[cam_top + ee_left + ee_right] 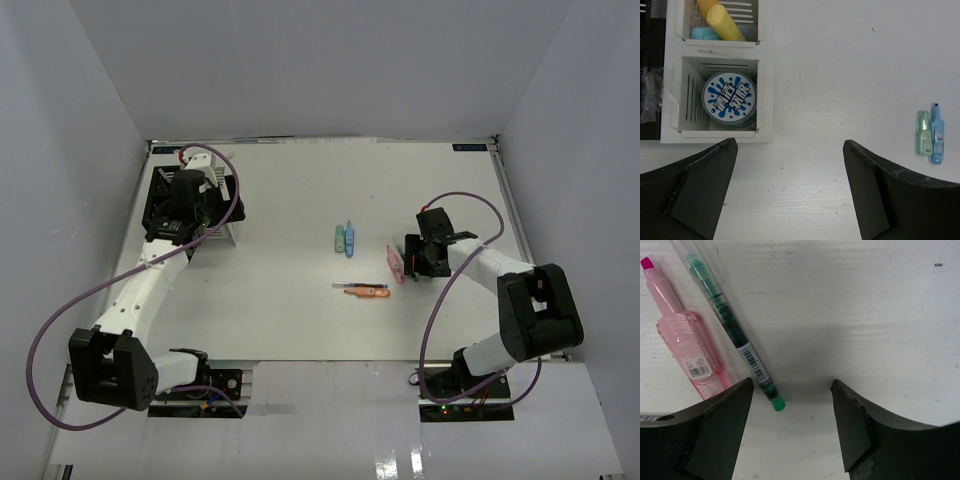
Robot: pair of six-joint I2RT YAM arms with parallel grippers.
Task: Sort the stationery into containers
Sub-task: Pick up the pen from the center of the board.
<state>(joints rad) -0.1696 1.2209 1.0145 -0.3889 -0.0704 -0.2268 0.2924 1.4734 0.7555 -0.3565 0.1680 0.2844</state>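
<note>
Sorting is judged partway: round blue-white tape roll (729, 97) stowed in white slatted organizer (767, 75), perhaps six stationery pieces (375, 292) remain; left hand (790, 190) held wide, right hand (792, 430) closing

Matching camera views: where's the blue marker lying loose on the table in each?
Top external: blue marker near the middle of the table.
Left wrist: far right edge, mid-height.
Right wrist: not in it.
Shared landmark: green marker alongside on its left, in both those views.
</note>
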